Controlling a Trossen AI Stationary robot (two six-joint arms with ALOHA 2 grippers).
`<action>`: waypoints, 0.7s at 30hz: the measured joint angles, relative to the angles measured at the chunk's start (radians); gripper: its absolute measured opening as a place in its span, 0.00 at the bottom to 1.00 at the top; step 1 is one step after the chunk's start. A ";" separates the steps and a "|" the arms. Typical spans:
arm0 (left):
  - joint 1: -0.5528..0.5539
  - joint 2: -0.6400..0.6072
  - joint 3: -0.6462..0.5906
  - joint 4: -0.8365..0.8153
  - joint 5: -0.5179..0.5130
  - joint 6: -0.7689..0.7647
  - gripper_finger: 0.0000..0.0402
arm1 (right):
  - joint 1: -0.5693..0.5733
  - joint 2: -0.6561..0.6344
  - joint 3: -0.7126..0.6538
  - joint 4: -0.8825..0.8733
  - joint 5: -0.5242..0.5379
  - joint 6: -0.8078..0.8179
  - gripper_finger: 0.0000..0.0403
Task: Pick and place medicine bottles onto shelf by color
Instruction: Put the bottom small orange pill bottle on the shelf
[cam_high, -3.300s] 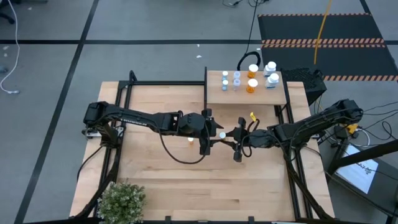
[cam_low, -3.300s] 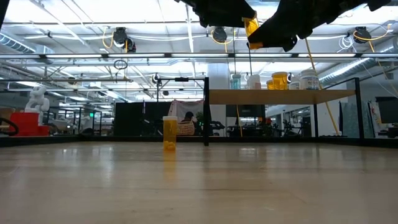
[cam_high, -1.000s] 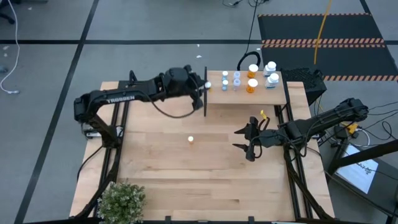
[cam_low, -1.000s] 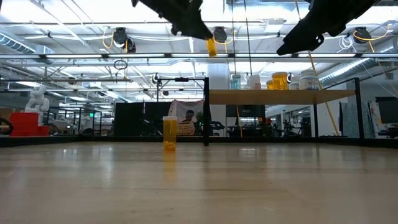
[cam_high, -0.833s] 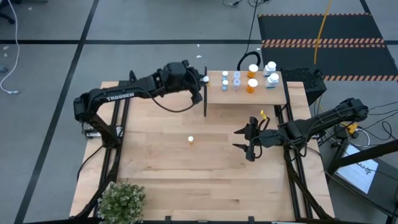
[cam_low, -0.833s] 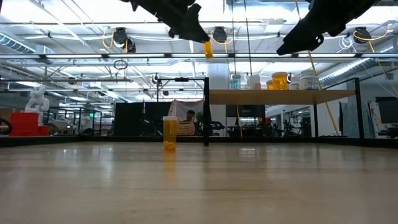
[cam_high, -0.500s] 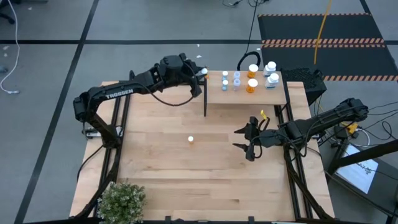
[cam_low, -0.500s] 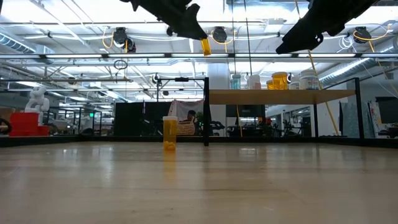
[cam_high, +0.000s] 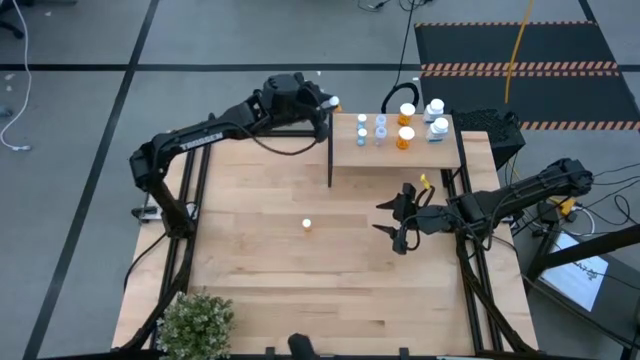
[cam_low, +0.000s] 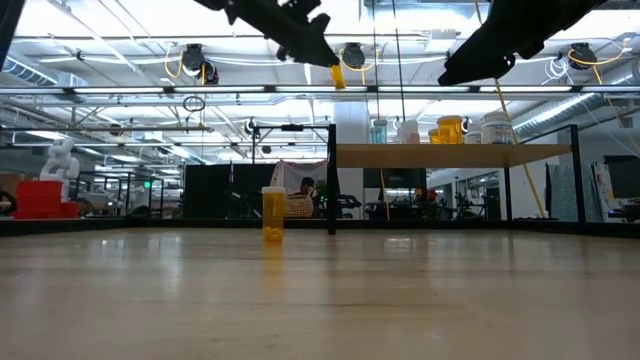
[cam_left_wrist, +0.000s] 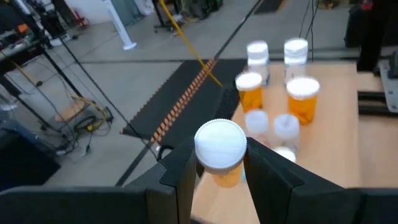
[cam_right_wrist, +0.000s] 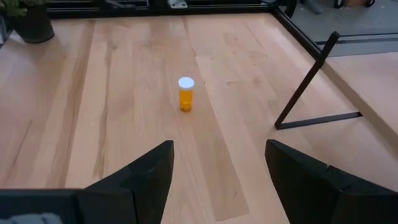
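My left gripper is shut on an orange medicine bottle with a white cap. It is high above the table's far edge, just left of the shelf's far left corner. On the shelf stand several bottles, orange and pale blue. One more orange bottle stands upright on its base on the tabletop, also in the right wrist view. My right gripper hangs open over the table's right half with nothing between its fingers. My left gripper pinches the bottle's orange body just below the white cap, one finger on each side. The fingers come nearly level from the table's left. The bottle is lifted clear, higher than the shelf top, cap up and slightly tilted.
The shelf's thin black upright stands at its left edge, close to the held bottle. A potted plant sits at the near left corner. Black frame rails run along the table's sides.
My left gripper has carried the orange bottle toward the table's far edge and a little up, from beside the shelf's left edge to its far left corner. The bottle stays in the hold, cap up.
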 joint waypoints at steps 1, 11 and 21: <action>0.005 0.020 0.016 0.006 0.014 -0.001 0.31 | -0.005 0.000 0.000 0.003 -0.001 -0.005 0.62; 0.067 0.163 0.052 -0.024 0.114 -0.025 0.31 | -0.009 0.000 0.000 0.011 -0.006 -0.022 0.62; 0.090 0.257 0.052 -0.022 0.168 -0.021 0.31 | -0.009 0.000 0.000 0.004 -0.008 -0.022 0.62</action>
